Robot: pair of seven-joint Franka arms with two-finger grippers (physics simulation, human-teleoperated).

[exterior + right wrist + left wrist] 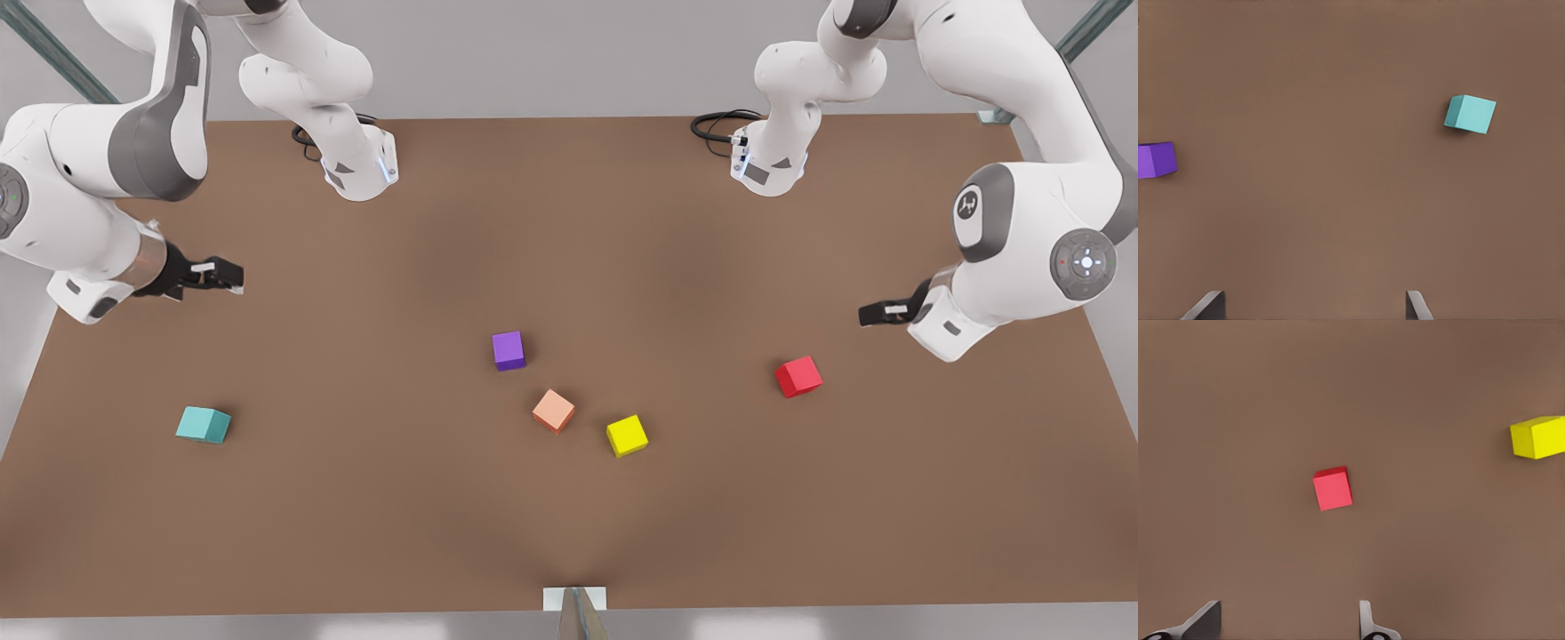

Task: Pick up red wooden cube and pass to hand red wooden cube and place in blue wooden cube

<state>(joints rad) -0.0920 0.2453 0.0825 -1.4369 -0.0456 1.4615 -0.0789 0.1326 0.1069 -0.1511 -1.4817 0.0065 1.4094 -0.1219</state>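
Note:
The red wooden cube (798,376) (1333,489) lies on the brown table at the front view's right. My left gripper (876,313) (1286,627) hovers above and just behind it, open and holding nothing. The blue wooden cube (203,425) (1469,113), teal in colour, rests at the front view's left. My right gripper (227,276) (1313,308) hangs above the table behind it, also open and holding nothing. Both cubes sit flat and apart from everything else.
A purple cube (508,349) (1156,160), a salmon-orange cube (553,411) and a yellow cube (627,436) (1538,437) cluster mid-table. The two arm bases (360,169) (769,169) stand at the table's far edge. A small mount (575,600) sits at the near edge.

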